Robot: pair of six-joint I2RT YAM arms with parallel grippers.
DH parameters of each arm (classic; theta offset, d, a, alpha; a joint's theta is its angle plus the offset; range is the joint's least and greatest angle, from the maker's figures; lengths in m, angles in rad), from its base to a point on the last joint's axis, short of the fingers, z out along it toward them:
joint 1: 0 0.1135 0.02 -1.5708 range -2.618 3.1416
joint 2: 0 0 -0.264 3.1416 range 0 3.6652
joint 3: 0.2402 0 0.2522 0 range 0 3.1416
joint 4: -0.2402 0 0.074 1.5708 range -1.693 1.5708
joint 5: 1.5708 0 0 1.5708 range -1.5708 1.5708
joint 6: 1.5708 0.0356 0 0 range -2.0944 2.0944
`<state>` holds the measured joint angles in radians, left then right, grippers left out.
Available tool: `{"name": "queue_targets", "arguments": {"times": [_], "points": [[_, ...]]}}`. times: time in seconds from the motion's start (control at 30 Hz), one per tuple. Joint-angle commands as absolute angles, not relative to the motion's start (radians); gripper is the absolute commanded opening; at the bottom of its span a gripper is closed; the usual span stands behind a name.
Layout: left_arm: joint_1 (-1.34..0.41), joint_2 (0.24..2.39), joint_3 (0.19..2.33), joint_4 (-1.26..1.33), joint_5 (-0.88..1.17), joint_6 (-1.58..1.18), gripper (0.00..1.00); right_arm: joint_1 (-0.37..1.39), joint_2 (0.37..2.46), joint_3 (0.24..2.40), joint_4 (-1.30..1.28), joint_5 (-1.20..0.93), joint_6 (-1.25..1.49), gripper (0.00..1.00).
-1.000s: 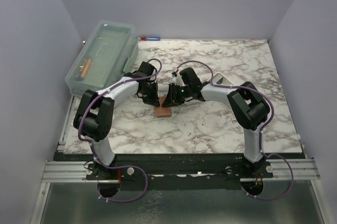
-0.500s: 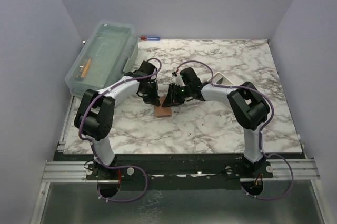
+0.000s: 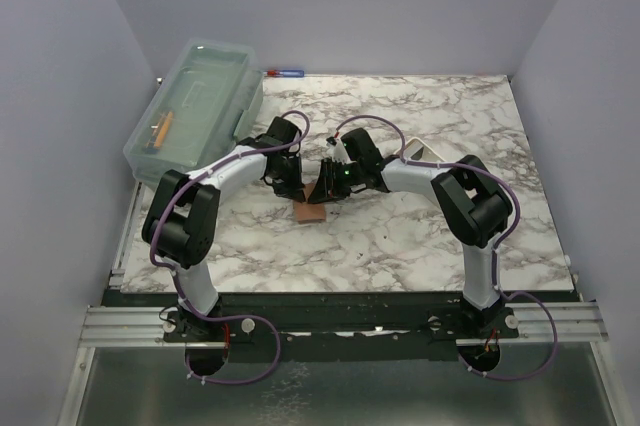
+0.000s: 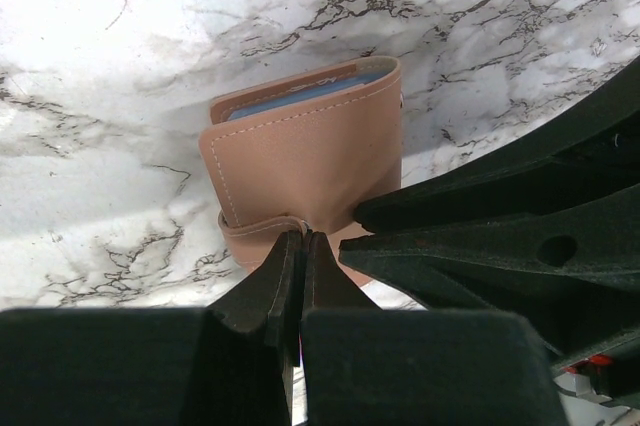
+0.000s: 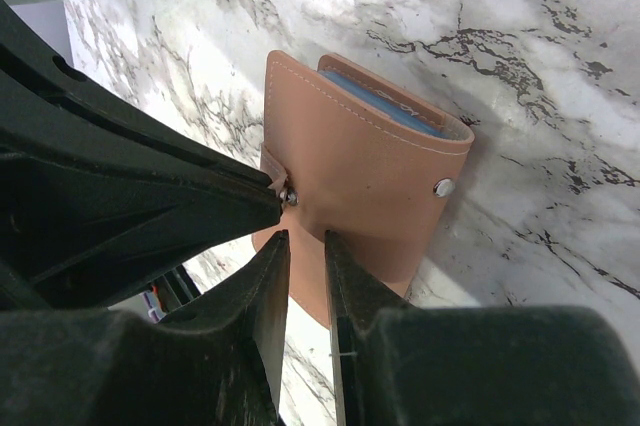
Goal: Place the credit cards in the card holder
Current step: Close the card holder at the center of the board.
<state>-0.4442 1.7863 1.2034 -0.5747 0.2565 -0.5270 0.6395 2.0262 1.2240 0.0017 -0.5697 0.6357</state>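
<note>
The card holder (image 3: 310, 211), a reddish-brown leather wallet, lies on the marble between both arms. One of the credit cards, the light blue one (image 4: 300, 94), shows in its far slot, also seen in the right wrist view (image 5: 385, 106). My left gripper (image 4: 303, 236) is shut on the holder's snap strap (image 4: 255, 231) and sits just left of it from above (image 3: 292, 189). My right gripper (image 5: 307, 236) meets it from the right (image 3: 322, 191). Its jaws stand narrowly apart, resting against the leather cover (image 5: 360, 171).
A clear lidded plastic box (image 3: 195, 106) with an orange item inside stands at the back left. A white tray (image 3: 425, 153) lies behind the right arm. A red and blue tool (image 3: 283, 73) rests at the table's far edge.
The left arm has edged slightly to the right. The card holder and the right arm have stayed in place.
</note>
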Motion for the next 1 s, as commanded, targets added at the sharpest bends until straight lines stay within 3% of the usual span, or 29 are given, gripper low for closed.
{"name": "queue_targets", "arguments": {"times": [0.0, 0.5, 0.97], "points": [[-0.495, 1.865, 1.176, -0.508, 0.257, -0.546, 0.00, 0.653, 2.103, 1.210, -0.089, -0.514, 0.607, 0.25], [-0.515, 1.926, 1.142, -0.563, 0.194, -0.592, 0.00, 0.653, 2.094, 1.220, -0.121, -0.474, 0.600, 0.25], [-0.588, 2.035, 1.142, -0.601, -0.029, -0.723, 0.00, 0.653, 2.086, 1.207, -0.144, -0.428, 0.593, 0.25]]}}
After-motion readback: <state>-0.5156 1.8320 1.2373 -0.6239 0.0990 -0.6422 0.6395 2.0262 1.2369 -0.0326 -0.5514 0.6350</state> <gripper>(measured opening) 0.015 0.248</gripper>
